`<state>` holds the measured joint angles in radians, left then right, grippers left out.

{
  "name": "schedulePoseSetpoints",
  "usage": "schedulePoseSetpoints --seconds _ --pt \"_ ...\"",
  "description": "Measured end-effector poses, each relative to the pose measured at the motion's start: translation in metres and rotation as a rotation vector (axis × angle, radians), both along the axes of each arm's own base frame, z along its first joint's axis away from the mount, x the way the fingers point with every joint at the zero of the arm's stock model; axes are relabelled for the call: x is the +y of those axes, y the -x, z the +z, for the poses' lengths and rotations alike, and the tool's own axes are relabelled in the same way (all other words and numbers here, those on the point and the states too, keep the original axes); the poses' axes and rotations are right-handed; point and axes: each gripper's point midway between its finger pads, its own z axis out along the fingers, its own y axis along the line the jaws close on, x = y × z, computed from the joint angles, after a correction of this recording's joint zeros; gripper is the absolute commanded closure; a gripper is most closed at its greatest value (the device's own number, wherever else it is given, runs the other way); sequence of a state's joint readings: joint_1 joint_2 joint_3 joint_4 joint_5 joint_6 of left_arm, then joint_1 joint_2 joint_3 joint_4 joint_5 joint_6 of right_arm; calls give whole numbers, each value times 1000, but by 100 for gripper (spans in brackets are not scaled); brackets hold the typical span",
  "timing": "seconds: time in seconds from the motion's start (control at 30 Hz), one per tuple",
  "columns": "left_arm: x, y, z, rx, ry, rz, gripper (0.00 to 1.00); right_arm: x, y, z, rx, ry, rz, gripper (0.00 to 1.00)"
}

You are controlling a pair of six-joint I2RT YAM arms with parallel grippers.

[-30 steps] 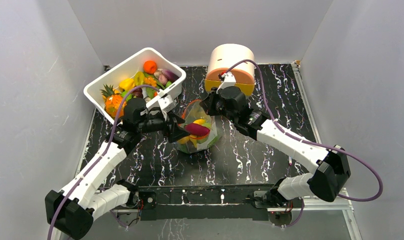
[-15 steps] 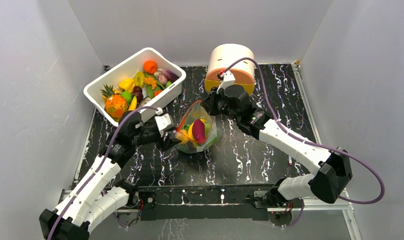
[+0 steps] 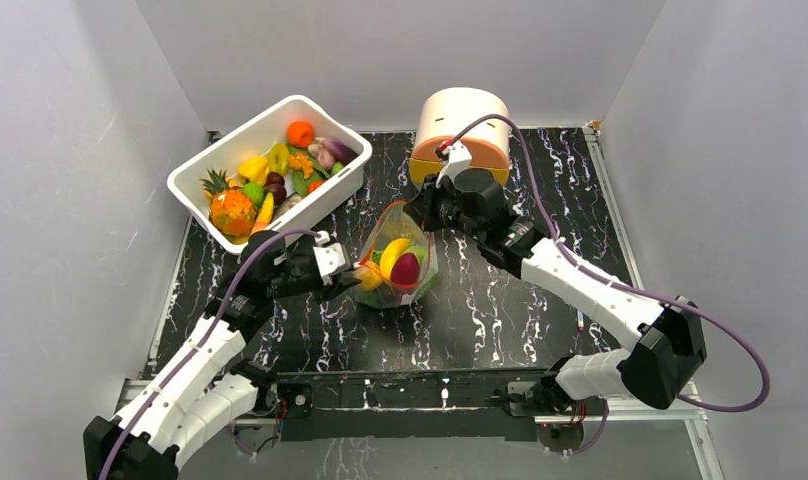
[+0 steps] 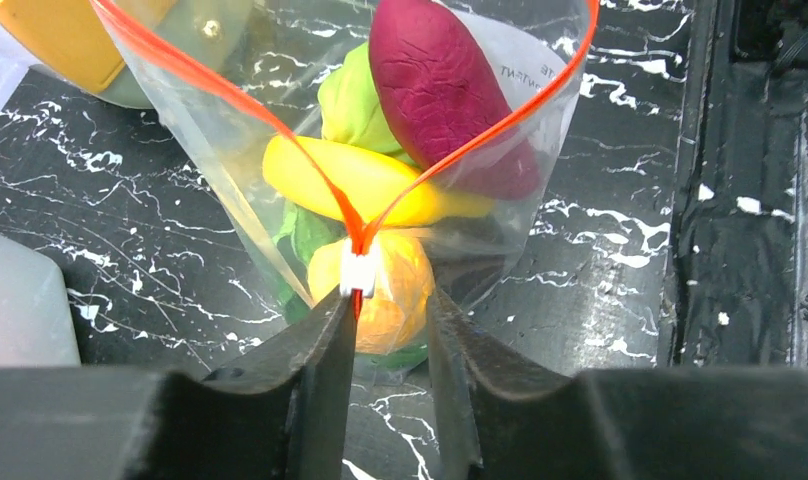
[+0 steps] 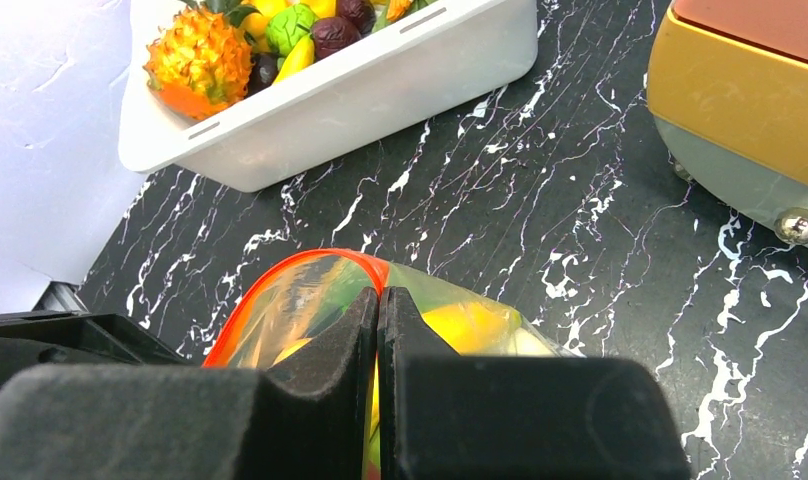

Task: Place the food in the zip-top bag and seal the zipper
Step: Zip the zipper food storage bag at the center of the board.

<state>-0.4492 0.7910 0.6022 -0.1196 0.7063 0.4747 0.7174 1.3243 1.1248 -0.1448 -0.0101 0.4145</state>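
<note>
Since the frame half a second earlier, the left arm has moved slightly toward the bag. The left gripper (image 3: 352, 272) now sits at the near-left corner of the zip-top bag (image 4: 540, 150). The dark red piece (image 4: 440, 90) has settled deeper among the food. The right arm is almost unchanged.

Bag position: the bag stands on the counter (image 3: 500, 310) between the two grippers, near the middle, with its mouth open and facing up. The zipper (image 4: 480, 130) forms a wide loop whose two sides meet at a small white slider (image 4: 358, 273).

Contents: the dark red piece lies on top, with a pale green piece (image 4: 355, 100) beside it, a long yellow piece (image 4: 370, 180) under both, and an orange-yellow piece (image 4: 395, 290) at the bottom near the slider.

Left jaws: a narrow gap remains between them. The slider sits just at the mouth of that gap. The jaws are not clamped on it.

Right jaws: the right gripper (image 5: 379, 297) is pressed together on the far edge of the bag, with the orange-red strip passing between the fingers. It holds that side of the mouth up.

Surroundings: the white tub (image 5: 400, 75), with more toy produce in it, stands at the far left. The round cream-and-orange box (image 3: 462, 115) stands behind the right gripper, apart from the bag.
</note>
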Motion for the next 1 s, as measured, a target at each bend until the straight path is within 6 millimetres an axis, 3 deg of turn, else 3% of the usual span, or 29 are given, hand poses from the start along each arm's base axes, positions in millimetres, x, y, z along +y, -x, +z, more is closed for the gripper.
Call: schedulePoseSetpoints --seconds 0.07,0.13,0.33,0.6,1.0 --pt "-1 0 3 -15 8 -10 91 -2 1 -2 -1 4 6 100" --pt "-2 1 6 -26 16 -18 100 -2 1 -1 -6 8 11 100" --pt "-6 2 11 -38 36 -41 100 -7 6 -1 -24 25 22 98" --pt "-12 5 26 -29 102 -49 100 -13 12 -9 -19 113 59 65" --pt "-17 9 30 60 154 -43 100 3 43 14 -169 228 318 57"
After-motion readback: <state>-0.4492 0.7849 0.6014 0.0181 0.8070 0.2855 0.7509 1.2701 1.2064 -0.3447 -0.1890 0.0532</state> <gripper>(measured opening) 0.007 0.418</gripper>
